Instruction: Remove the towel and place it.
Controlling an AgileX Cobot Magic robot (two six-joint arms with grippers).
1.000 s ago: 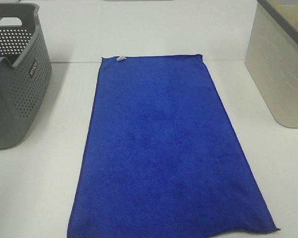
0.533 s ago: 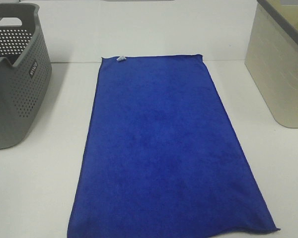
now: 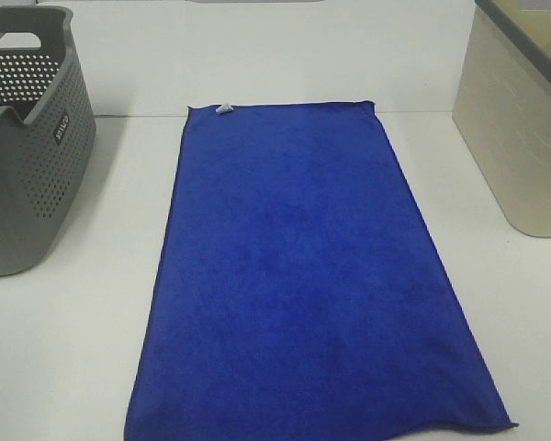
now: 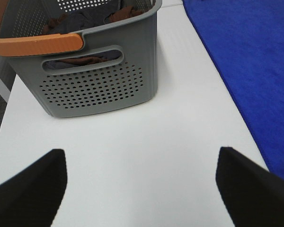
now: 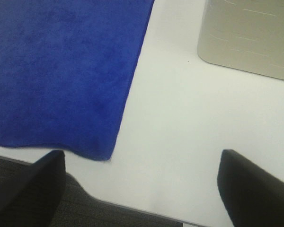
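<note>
The towel [image 3: 303, 276] is spread flat on the white table [image 3: 83, 349], near edge at the table front, whitish tag [image 3: 224, 108] at the far-left corner. A grey basket [image 3: 23, 138] stands to its left, a beige bin [image 3: 519, 119] to its right, both apart from it. Nothing is seen changed from the earlier frames. The left gripper [image 4: 139, 189] is held spread over bare table near the basket; only this view shows the orange handle [image 4: 35, 45] and clothes [image 4: 85, 21] inside. The right gripper [image 5: 142, 189] is spread too, empty, over the table's front edge by the towel's near-right corner.
</note>
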